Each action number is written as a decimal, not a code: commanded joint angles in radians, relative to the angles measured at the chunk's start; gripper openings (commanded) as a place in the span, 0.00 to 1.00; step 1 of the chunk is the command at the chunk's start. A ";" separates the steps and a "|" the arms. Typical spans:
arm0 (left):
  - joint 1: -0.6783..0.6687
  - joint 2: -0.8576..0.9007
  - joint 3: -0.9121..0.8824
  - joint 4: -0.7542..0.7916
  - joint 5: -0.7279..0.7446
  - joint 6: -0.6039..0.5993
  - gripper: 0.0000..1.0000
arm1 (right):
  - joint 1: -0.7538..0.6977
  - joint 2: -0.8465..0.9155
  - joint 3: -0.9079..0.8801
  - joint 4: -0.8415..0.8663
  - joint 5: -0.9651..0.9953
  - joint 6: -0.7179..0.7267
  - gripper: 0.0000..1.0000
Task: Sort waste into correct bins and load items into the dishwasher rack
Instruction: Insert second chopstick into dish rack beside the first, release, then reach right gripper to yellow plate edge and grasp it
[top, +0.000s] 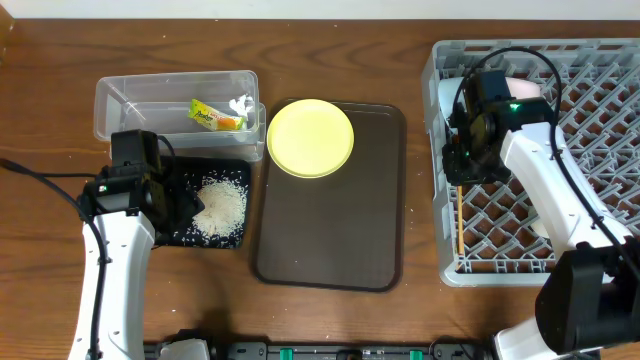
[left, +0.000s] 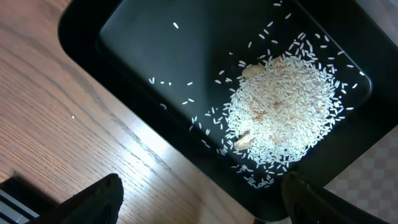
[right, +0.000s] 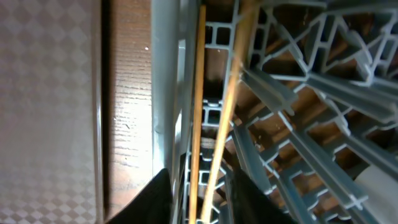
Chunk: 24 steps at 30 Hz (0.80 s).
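Two wooden chopsticks (right: 198, 112) lie along the left inner wall of the grey dishwasher rack (top: 600, 130). My right gripper (right: 202, 202) hangs over them, its fingers open a little and apart from both sticks. Its place from above is the rack's left edge (top: 462, 165). White rice (left: 283, 106) is heaped in the black tray (left: 155, 56). Wide open and holding nothing, my left gripper (left: 202, 205) is over that tray's near-left rim. The clear tub (top: 120, 100) holds the snack wrapper (top: 215, 117) and the paper scrap (top: 240, 104). The yellow plate (top: 310, 137) rests on the brown serving tray.
The brown serving tray (top: 330, 230) lies between the black tray and the rack. A white bowl (top: 443, 100) stands at the rack's back left, close to my right wrist. Bare wood table runs in front of the trays.
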 joint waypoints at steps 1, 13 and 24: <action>0.005 -0.003 0.007 -0.003 -0.004 -0.005 0.84 | -0.002 -0.007 0.003 0.003 0.006 -0.003 0.33; 0.005 -0.003 0.007 -0.003 -0.004 -0.006 0.84 | 0.047 -0.153 0.045 0.259 -0.198 0.008 0.40; 0.005 -0.003 0.007 -0.003 -0.004 -0.006 0.84 | 0.246 0.003 0.045 0.554 -0.175 0.124 0.61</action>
